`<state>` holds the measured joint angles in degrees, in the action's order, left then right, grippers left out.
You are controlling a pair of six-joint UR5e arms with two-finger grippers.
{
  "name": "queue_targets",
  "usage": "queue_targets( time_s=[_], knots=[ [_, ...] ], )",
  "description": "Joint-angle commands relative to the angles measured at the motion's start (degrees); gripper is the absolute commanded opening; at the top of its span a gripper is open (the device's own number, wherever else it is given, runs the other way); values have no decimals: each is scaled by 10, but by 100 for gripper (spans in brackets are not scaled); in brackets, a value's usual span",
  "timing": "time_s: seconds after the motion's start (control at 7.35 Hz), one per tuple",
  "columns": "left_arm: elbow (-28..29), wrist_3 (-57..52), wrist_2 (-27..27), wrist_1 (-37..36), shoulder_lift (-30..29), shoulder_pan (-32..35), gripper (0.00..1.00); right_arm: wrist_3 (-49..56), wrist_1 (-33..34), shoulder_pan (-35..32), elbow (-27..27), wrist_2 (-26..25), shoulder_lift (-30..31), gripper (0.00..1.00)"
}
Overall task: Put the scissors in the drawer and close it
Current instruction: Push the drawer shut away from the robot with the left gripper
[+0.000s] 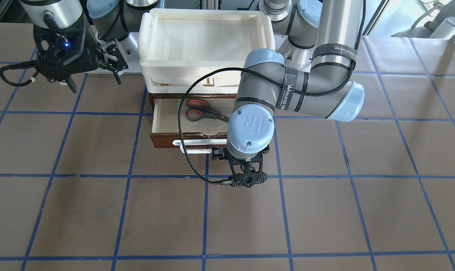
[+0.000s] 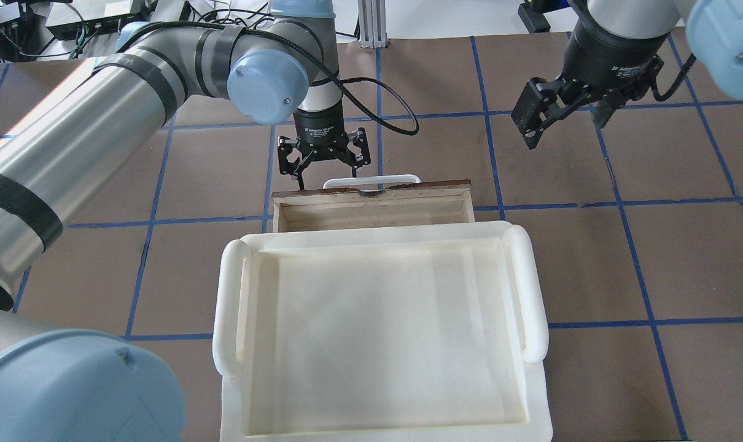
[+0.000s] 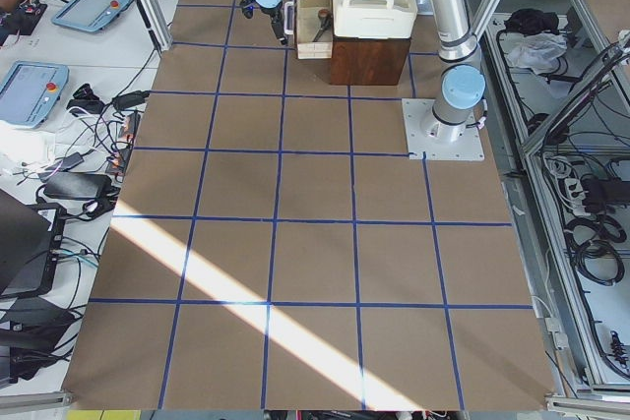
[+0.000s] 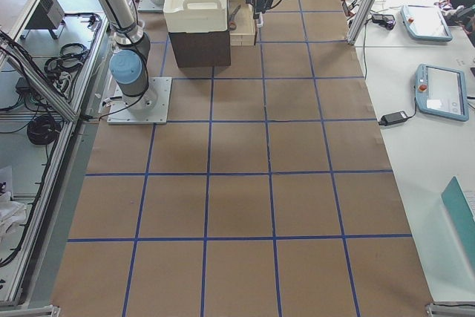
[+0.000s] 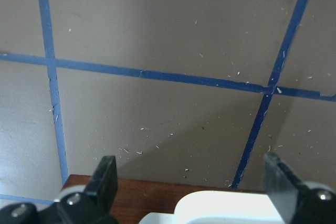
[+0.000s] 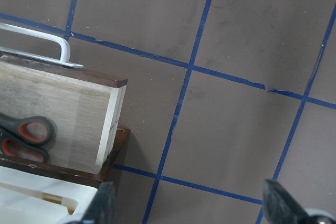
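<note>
Left gripper [image 2: 326, 170] spread wide, empty, just outside handle [image 2: 371, 178]. Scissors [image 1: 203, 110] lie in open drawer [image 1: 167, 117]. I reckon off-centre push cd skew + jam it, or finger snags loop.

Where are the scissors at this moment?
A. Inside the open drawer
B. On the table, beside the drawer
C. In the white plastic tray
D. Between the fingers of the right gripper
A: in the front-facing view, the scissors lie flat on the pale floor of the drawer, which is pulled out.
</note>
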<state>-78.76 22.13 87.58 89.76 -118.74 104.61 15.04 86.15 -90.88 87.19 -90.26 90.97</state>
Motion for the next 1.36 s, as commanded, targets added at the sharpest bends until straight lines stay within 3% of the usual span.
queue_targets(
  time_s=[0.0,1.22],
  knots=[
    [-6,5,2,17,4,11,100,0,0,-1,0,0,0,100],
    [-39,11,1,59,27,22,100,-24,2,18,1,2,3,100]
  ],
)
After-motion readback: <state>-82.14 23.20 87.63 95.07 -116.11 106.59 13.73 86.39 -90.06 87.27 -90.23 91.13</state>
